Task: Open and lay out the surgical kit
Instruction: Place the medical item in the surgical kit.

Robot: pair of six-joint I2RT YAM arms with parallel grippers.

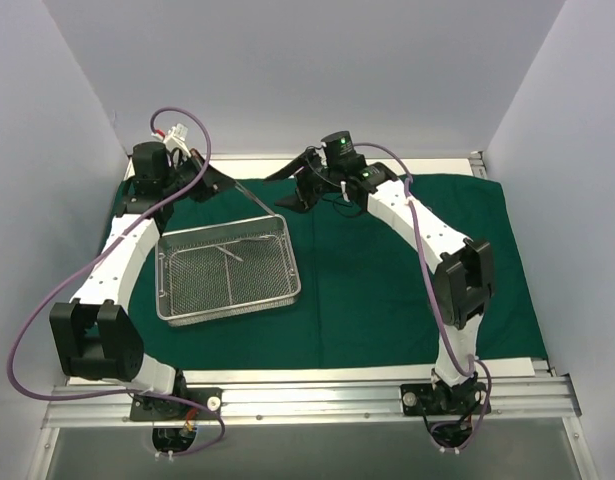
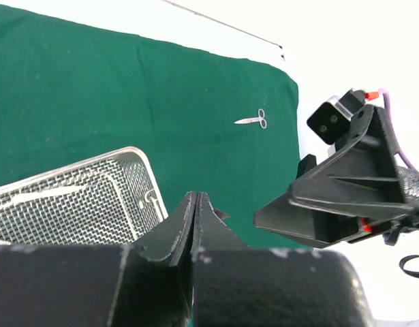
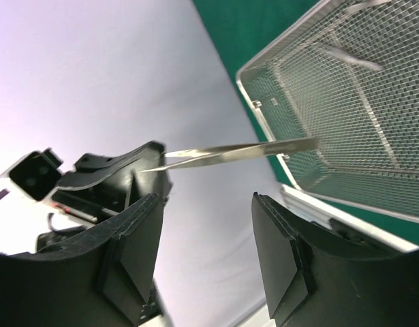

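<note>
The dark green cloth (image 1: 387,280) lies spread flat on the table. The silver mesh tray (image 1: 287,262) sits on its left part with thin instruments (image 1: 227,250) inside. My left gripper (image 1: 225,183) is shut on a pair of thin metal tweezers (image 3: 243,150) and holds them in the air above the tray's far corner. In the left wrist view its jaws (image 2: 196,196) are pressed together. My right gripper (image 3: 206,201) is open and empty, facing the tweezers, its jaws just short of them. Small scissors (image 2: 252,120) lie on the cloth.
White walls close in the left, back and right sides. An aluminium rail (image 1: 307,400) with both arm bases runs along the near edge. A strip of bare white table (image 1: 367,160) shows behind the cloth.
</note>
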